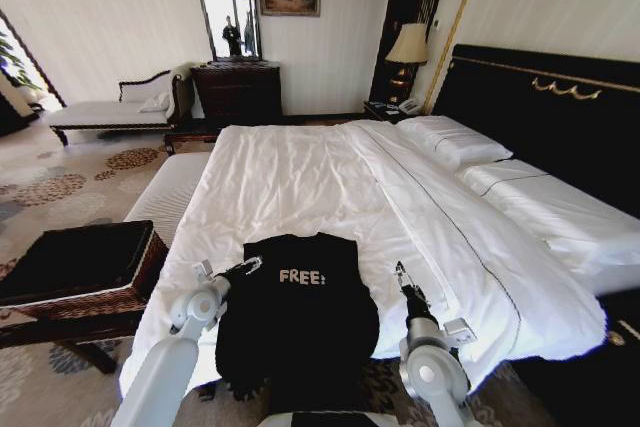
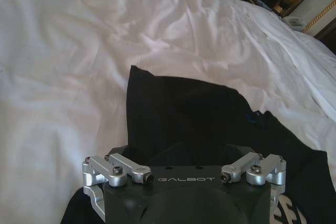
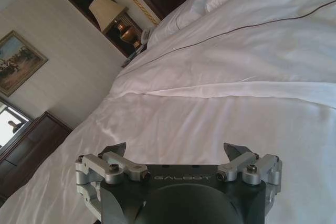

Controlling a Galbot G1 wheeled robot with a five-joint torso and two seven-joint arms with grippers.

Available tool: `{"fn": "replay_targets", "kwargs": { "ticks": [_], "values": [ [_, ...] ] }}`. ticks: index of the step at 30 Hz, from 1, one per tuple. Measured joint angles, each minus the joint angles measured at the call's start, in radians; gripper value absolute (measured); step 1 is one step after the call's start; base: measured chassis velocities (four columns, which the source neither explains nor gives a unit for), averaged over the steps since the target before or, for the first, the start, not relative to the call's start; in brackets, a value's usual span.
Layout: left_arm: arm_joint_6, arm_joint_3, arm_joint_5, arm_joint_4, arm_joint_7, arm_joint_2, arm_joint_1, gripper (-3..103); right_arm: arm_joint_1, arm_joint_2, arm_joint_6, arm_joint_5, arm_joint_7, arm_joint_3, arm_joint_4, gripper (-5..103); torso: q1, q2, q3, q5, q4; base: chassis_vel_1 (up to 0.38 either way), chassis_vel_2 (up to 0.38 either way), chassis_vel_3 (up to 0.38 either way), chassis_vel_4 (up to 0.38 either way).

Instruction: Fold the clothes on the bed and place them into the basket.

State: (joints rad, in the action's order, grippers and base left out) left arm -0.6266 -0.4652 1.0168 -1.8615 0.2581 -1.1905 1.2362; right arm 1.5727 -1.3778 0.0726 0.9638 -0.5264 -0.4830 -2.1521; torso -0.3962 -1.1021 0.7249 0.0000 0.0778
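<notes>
The black soft top with white "FREE!" lettering [image 1: 300,317] lies spread at the near side of the very large white-sheeted bed [image 1: 300,187], its lower part hanging over the side edge, while the low rectangular brown wicker basket with black lining [image 1: 85,267] stands on a dark wooden bench to the left, well apart from it. The left claw [image 1: 250,267] hovers at the garment's left shoulder edge, jaws spread wide; the right claw [image 1: 402,275] hovers over bare sheet just beside its right edge, also wide and holding nothing. The top looks light, limp and likely to sag or bunch, so shoulders or hem corners seem the best holds. The left wrist view shows the cloth's edge under the left claw [image 2: 184,174]; the right wrist view shows the right claw [image 3: 178,153] over sheet.
</notes>
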Motion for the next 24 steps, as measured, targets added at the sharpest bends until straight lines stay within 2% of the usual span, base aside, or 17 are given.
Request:
{"fn": "replay_targets", "kwargs": {
  "ticks": [3, 6, 9, 14, 16, 17, 20, 22, 24],
  "values": [
    [-0.008, -0.01, -0.002, -0.026, 0.003, 0.009, 0.042, 100, -0.007, 0.005, 0.0, 0.006, -0.004, 0.003, 0.0, 100, 0.0, 0.0, 0.0, 0.0, 0.0001, 0.0, 0.0, 0.0, 0.0],
    [-0.015, -0.051, -0.019, -0.111, 0.003, 0.027, 0.173, 100, -0.027, 0.015, 0.0, 0.02, -0.021, 0.016, -0.004, 100, 0.0, 0.0, 0.0, 0.0001, -0.0004, 0.0, 0.0, 0.0, 0.0],
    [-0.015, -0.072, -0.04, -0.154, 0.002, 0.028, 0.231, 100, -0.039, 0.022, 0.0, 0.026, -0.036, 0.024, -0.004, 100, 0.0, 0.0, 0.0, 0.0, -0.0002, 0.0, 0.0, 0.0, 0.0],
    [0.0, -0.108, -0.094, -0.231, -0.004, 0.008, 0.326, 100, -0.073, 0.039, 0.003, 0.045, -0.073, 0.041, 0.001, 100, 0.0, 0.0, 0.0, 0.0, 0.0001, 0.0, 0.0, 0.0, 0.0],
    [0.012, -0.133, -0.107, -0.301, -0.007, -0.022, 0.378, 100, -0.098, 0.055, 0.01, 0.064, -0.097, 0.05, 0.011, 100, 0.0, 0.0, 0.0, -0.0001, -0.0001, 0.0, 0.0, 0.0, 0.0],
    [0.012, -0.133, -0.107, -0.301, -0.007, -0.022, 0.378, 100, -0.098, 0.055, 0.01, 0.064, -0.097, 0.05, 0.011, 100, 0.0, 0.0, 0.0, -0.0001, -0.0001, 0.0, 0.0, 0.0, 0.0],
    [0.042, -0.153, -0.101, -0.396, -0.024, -0.042, 0.411, 100, -0.114, 0.071, 0.017, 0.082, -0.128, 0.046, 0.019, 100, 0.0, 0.0, 0.0, 0.0003, 0.0, 0.0, 0.0, 0.0, 0.0],
    [0.05, -0.153, -0.098, -0.404, -0.028, -0.043, 0.41, 100, -0.115, 0.074, 0.019, 0.084, -0.131, 0.045, 0.018, 100, 0.0, 0.0, 0.0, 0.0004, 0.0, 0.0, 0.0, 0.0, 0.0],
    [0.092, -0.148, -0.093, -0.408, -0.046, -0.059, 0.382, 100, -0.115, 0.082, 0.025, 0.08, -0.136, 0.043, 0.016, 100, 0.0, 0.0, 0.0, 0.0003, 0.0001, 0.0, 0.0, 0.0, 0.0]
  ]
}}
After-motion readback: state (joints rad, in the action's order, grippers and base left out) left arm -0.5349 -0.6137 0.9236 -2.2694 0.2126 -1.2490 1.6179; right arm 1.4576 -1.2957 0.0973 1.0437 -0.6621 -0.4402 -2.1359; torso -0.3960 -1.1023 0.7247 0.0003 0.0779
